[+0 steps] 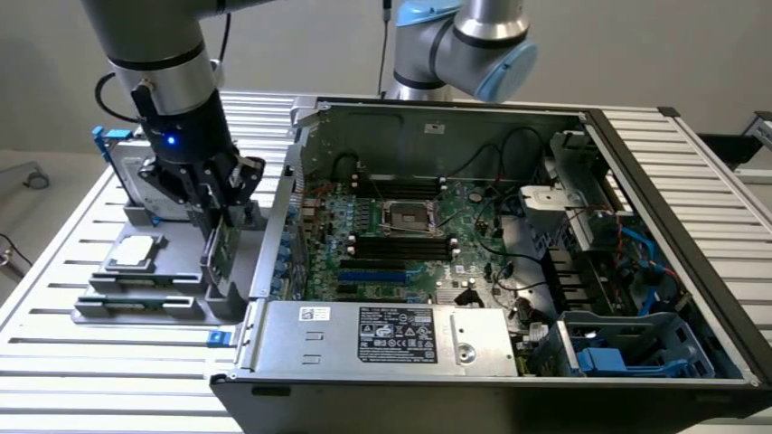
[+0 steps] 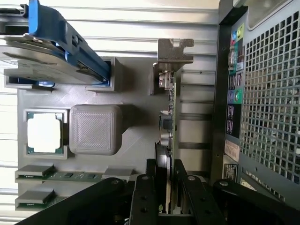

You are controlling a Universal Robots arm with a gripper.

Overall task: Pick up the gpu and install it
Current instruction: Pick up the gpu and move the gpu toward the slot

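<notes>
Here, at nine o'clock in the exterior view, the arm's tool (image 1: pixel 212 210) reaches down over a grey holder (image 1: pixel 181 312) on the slatted tabletop (image 1: pixel 72 362). The wrist view shows the tool (image 2: pixel 164 180) pinching the top edge of the graphics card (image 2: pixel 168 126), one finger pressed against each face. The graphics card (image 1: pixel 221 258) stands on edge in the holder's slot, its silver bracket (image 2: pixel 174 51) at the far end, just beside the computer case (image 1: pixel 422 122).

For this pickup, a straight pull along the slot seems wise; the card should stay upright and the grip square, since tilting could jam the thin board against the holder.

The holder (image 2: pixel 136 79) also carries a hard drive (image 1: pixel 139 181) in a blue frame, a square processor chip (image 1: pixel 133 251) and two memory sticks (image 1: pixel 133 282). The case lies open from twelve to four o'clock; inside it are a green motherboard (image 1: pixel 417 235) with an empty socket (image 1: pixel 402 215), and a silver power supply (image 1: pixel 386 334) at six o'clock.
</notes>
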